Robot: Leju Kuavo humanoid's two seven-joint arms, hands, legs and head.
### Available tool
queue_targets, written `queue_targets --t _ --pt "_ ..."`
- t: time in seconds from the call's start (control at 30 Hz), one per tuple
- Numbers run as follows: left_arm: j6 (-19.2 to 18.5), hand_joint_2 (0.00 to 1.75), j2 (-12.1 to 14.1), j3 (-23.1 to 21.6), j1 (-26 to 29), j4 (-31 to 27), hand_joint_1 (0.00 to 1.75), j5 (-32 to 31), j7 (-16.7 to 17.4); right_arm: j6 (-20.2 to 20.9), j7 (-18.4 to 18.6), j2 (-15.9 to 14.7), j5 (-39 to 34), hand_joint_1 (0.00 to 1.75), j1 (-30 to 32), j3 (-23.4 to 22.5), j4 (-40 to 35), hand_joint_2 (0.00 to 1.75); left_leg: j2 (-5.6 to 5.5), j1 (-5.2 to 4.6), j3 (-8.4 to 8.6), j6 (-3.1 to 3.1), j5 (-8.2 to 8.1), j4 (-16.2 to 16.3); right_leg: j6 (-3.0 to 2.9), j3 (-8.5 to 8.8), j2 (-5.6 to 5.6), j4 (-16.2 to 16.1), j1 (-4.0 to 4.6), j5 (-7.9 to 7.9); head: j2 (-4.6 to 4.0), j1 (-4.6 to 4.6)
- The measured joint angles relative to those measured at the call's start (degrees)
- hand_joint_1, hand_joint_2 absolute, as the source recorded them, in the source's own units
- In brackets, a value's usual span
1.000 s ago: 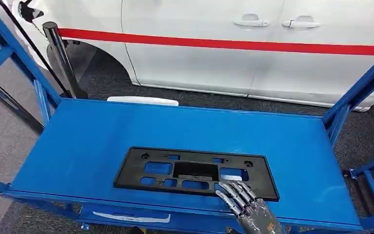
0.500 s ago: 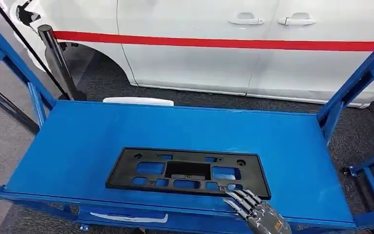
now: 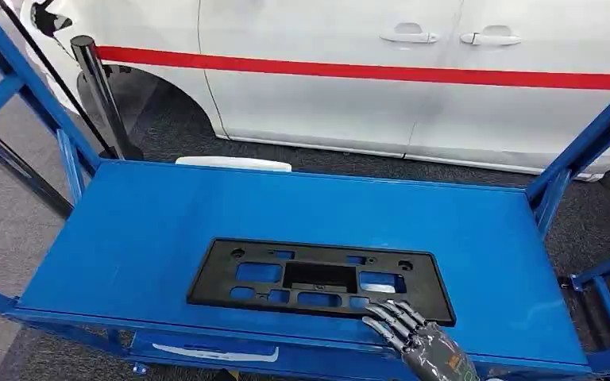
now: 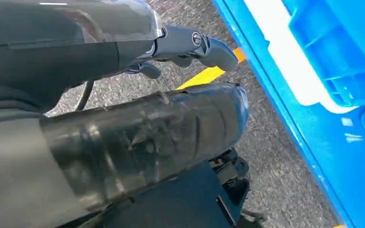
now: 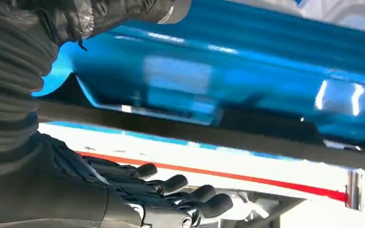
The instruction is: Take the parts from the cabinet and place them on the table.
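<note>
black plate frame (rectangular cutouts), flat

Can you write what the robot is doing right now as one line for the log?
right hand: open, fingers at near edge of black part | part: flat on blue table | left hand: holds nothing

Table: bright glossy blue
Part: matte black
Right hand: dark grey, lighter silver fingers
Car: white, one red stripe along the side
Post: glossy chrome
Floor: grey, speckled
</note>
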Motion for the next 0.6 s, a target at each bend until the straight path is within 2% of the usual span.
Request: queue_targets --t 0.03,0.07,0.13,0.17,0.2,0.27,0.3,0.33,0.37,0.4,0.47,0.5,0.53,0.6 --pt "0.00 0.00 0.02 -0.02 -0.05 0.00 0.00 -0.07 0.04 0.09 -0.02 0.02 -0.04 0.00 -0.04 -0.02 -0.02 1.75 -0.06 -0.07 -0.19 -0.23 -0.07 0.24 -0.44 -0.24 0.16 -0.23 0.17 0.39 0.00 -0.09" --pt "0.02 0.00 0.00 -0.02 -0.04 0.00 0.00 -0.07 0.11 0.24 -0.09 0.02 -0.11 0.00 -0.01 -0.02 -0.02 1.75 -0.02 -0.06 -0.19 -0.39 -0.02 0.11 -0.55 -0.36 0.14 -0.24 0.21 0.38 0.00 -0.09" --pt "0.02 0.00 0.00 -0.04 -0.03 0.00 0.00 -0.09 0.11 0.28 -0.13 0.02 -0.11 0.00 -0.06 -0.02 -0.02 1.75 -0.03 0.05 -0.14 -0.84 0.04 -0.05 -1.19 -0.40 0.16 -0.27 0.32 0.45 0.00 -0.09" --pt "0.02 0.00 0.02 -0.04 -0.06 0.00 0.00 -0.09 0.13 0.28 -0.13 0.02 -0.11 0.00 -0.12 -0.04 -0.04 1.75 -0.01 0.21 -0.42 -1.31 -0.58 0.48 -1.76 -0.22 0.03 -0.64 -0.02 0.76 0.00 -0.09" --pt "0.02 0.00 0.00 -0.09 -0.03 0.00 0.00 -0.13 0.13 0.28 -0.15 0.02 -0.11 0.00 -0.19 -0.07 -0.17 1.75 -0.01 0.28 -1.02 -1.56 -2.05 2.34 -2.09 -0.23 0.01 -0.64 0.01 0.76 0.00 -0.13" --pt "0.02 0.00 0.00 -0.09 -0.02 0.00 0.00 -0.15 0.13 0.28 -0.15 0.07 -0.13 0.00 -0.20 -0.04 -0.28 1.75 0.00 0.44 -4.74 -1.91 -6.63 10.54 -2.42 -0.38 -0.13 -0.64 0.15 0.76 0.00 -0.17" --pt "0.02 0.00 0.00 -0.09 0.01 0.00 0.00 -0.15 0.13 0.28 -0.15 0.07 -0.11 0.00 -0.21 -0.04 -0.28 1.75 0.01 0.47 -6.61 -2.00 -8.19 14.60 -2.44 -0.43 -0.14 -0.62 0.23 0.76 0.00 -0.15" --pt "0.02 0.00 0.00 -0.09 0.07 0.00 0.00 -0.15 0.17 0.28 -0.15 0.07 -0.13 0.00 -0.21 -0.04 -0.28 1.75 0.01 0.49 -7.88 -2.03 -8.77 17.29 -2.47 -0.44 -0.15 -0.60 0.31 0.74 0.00 -0.18" --pt "0.02 0.00 0.00 -0.09 0.15 0.00 0.00 -0.15 0.20 0.33 -0.24 0.09 -0.17 0.00 -0.20 -0.02 -0.31 1.75 0.01 0.49 -7.91 -1.97 -7.85 17.32 -2.49 -0.38 -0.13 -0.60 0.36 0.73 0.00 -0.15" --pt "0.00 0.00 0.02 -0.09 0.15 0.00 0.00 -0.13 0.18 0.42 -0.59 0.09 -0.44 0.00 -0.21 -0.02 -0.31 1.75 0.01 0.48 -6.70 -1.78 -5.78 14.65 -2.48 -0.29 -0.09 -0.59 0.40 0.71 0.00 -0.17" --pt "0.00 0.00 0.04 -0.11 0.02 0.00 0.00 -0.13 0.17 0.57 -1.16 0.09 -1.25 0.00 -0.33 -0.04 -0.50 1.75 0.01 0.43 -2.08 -1.10 -0.51 4.92 -2.43 0.05 -0.04 -0.59 0.47 0.60 0.00 -0.17" --pt "0.00 0.00 0.04 -0.11 0.02 0.00 0.00 -0.09 0.20 0.57 -1.25 0.09 -1.40 0.00 -0.50 -0.04 -0.70 1.75 0.00 0.34 -0.65 -0.67 0.00 1.25 -2.36 0.01 -0.03 -0.58 0.47 0.55 0.00 -0.15" --pt "0.00 0.00 0.02 -0.11 -0.09 0.00 0.00 -0.02 0.20 0.55 -1.36 0.09 -1.53 0.00 -0.75 -0.09 -0.85 1.75 0.00 0.04 -0.23 -0.65 -0.31 0.12 -2.07 -0.24 0.02 -0.35 0.77 0.49 0.00 -0.13" --pt "0.00 0.00 0.02 -0.11 -0.11 0.00 0.00 0.02 0.24 0.52 -1.60 0.11 -1.75 0.00 -1.02 -0.28 -1.22 1.75 -0.07 -0.16 -0.39 -0.50 -0.22 0.25 -1.41 -0.51 0.00 -0.55 0.50 0.79 0.00 -0.15"
